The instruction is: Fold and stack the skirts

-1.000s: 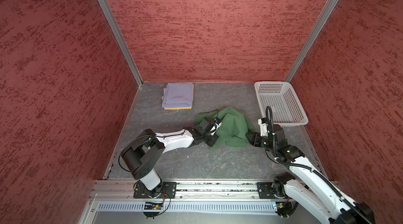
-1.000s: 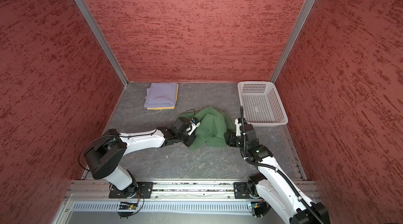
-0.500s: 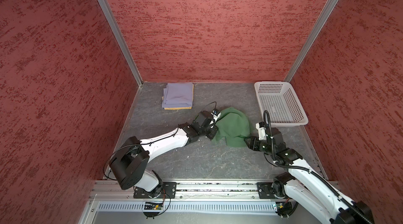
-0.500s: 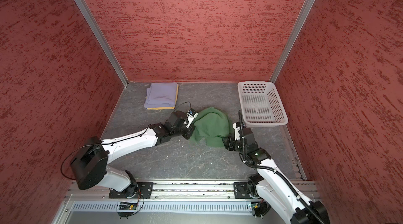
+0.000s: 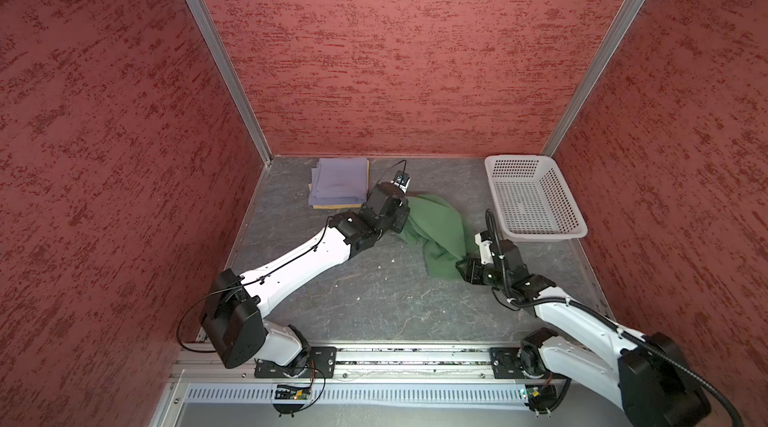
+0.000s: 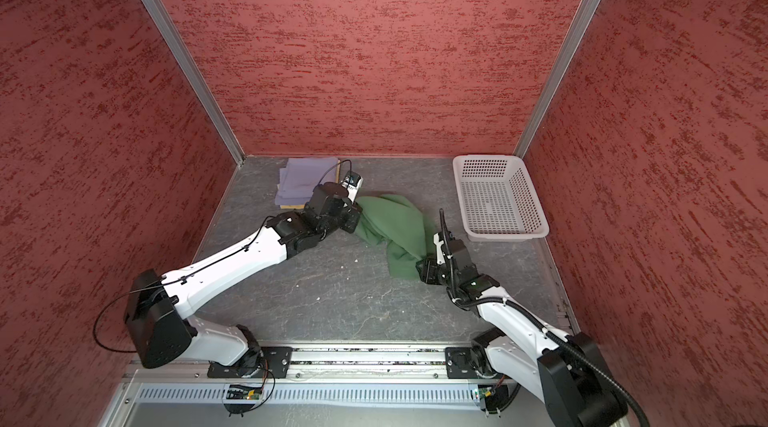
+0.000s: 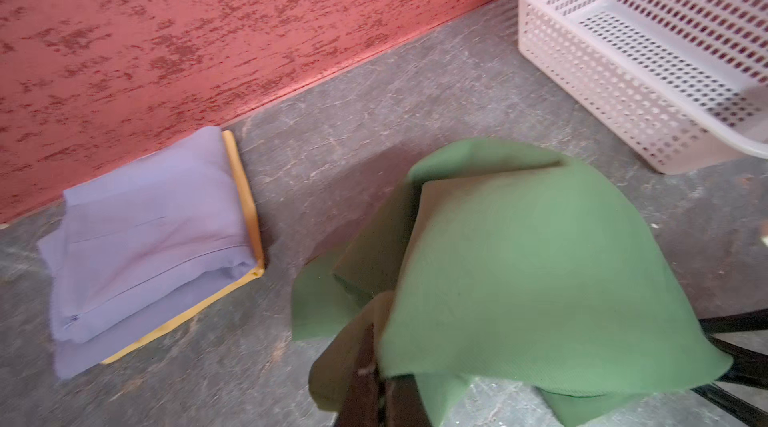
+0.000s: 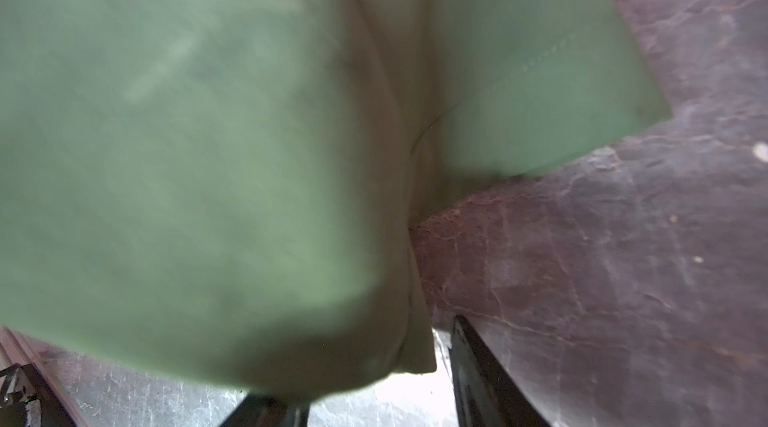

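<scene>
Now the green skirt [image 5: 440, 229] hangs from the left arm alone

Nearest me, toward the right edge of the tabletop [image 5: 353, 300], the right gripper [image 5: 464, 269] is half open at the skirt's near end. Its wrist view shows cloth in front of the open fingers, not yet gripped. Further in, the left gripper [image 5: 406, 215] is clamped tight on the opposite edge. A second ago that gripper sat low at mid-table with the skirt in a loose heap. Since then its arm has reached out toward the far left corner, and the cloth has been drawn into a long, slack band hanging from that gripper. I take that as spreading or carrying the last garment, not yet a fold. At the far left corner the lavender skirt [image 5: 338, 182] lies folded on the yellow skirt [image 7: 244, 192], so two of three look done. At the far right corner the white basket [image 5: 515, 158] stands with nothing in it.
</scene>
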You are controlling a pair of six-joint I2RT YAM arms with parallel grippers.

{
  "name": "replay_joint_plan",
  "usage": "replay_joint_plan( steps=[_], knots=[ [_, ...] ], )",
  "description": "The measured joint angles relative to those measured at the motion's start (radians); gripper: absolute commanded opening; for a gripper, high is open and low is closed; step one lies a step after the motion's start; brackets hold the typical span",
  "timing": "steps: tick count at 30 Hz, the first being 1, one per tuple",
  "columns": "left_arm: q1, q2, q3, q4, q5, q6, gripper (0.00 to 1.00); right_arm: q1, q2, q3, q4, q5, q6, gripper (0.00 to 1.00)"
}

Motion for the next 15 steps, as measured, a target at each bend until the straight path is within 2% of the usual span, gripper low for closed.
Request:
replay_joint_plan(
  steps=[9,15],
  knots=[
    [0.034,0.0,0.021,-0.021,-0.023,0.027,0.0,0.026,0.101,0.006,0.117,0.018,-0.025,0.44],
    [0.051,0.001,0.026,-0.021,-0.022,0.037,0.0,0.034,0.165,0.006,0.196,0.018,-0.046,0.53]
  ],
)
